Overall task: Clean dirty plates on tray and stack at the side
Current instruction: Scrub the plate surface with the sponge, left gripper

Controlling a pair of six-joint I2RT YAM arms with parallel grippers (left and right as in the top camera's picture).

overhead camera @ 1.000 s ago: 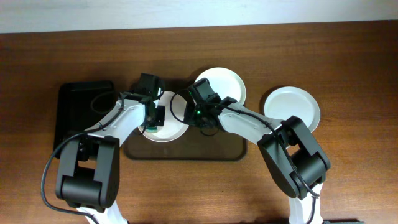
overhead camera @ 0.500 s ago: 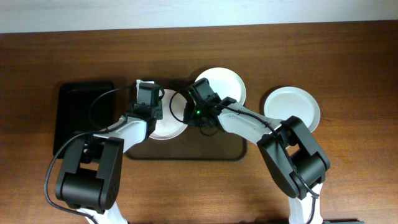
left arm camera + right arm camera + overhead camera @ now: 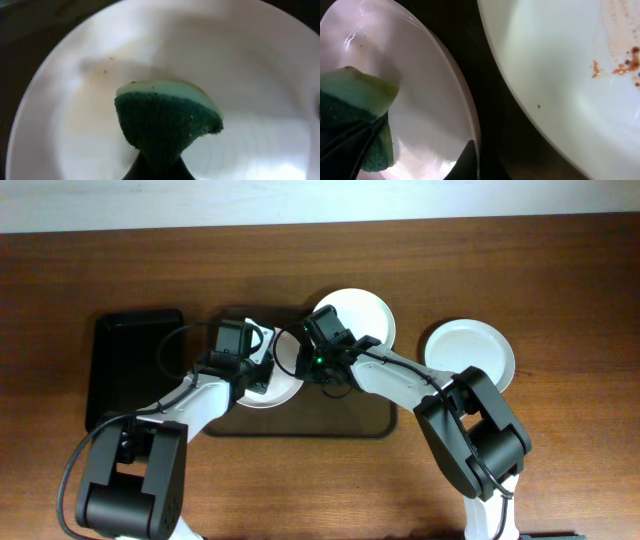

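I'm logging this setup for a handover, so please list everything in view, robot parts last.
Table: one, brown wood, under everything.
Brown tray: one, centre of the table.
Black tray: one, left of the brown tray.
Plates: three, white or pale; a left plate on the brown tray, one with reddish smears at the tray's far right, one on the bare table to the right.
Sponge: one, green with a yellow layer, on the left plate.
Left gripper: one, black, jaws shut on the sponge.
Right gripper: one, black, jaws shut at the left plate's rim.
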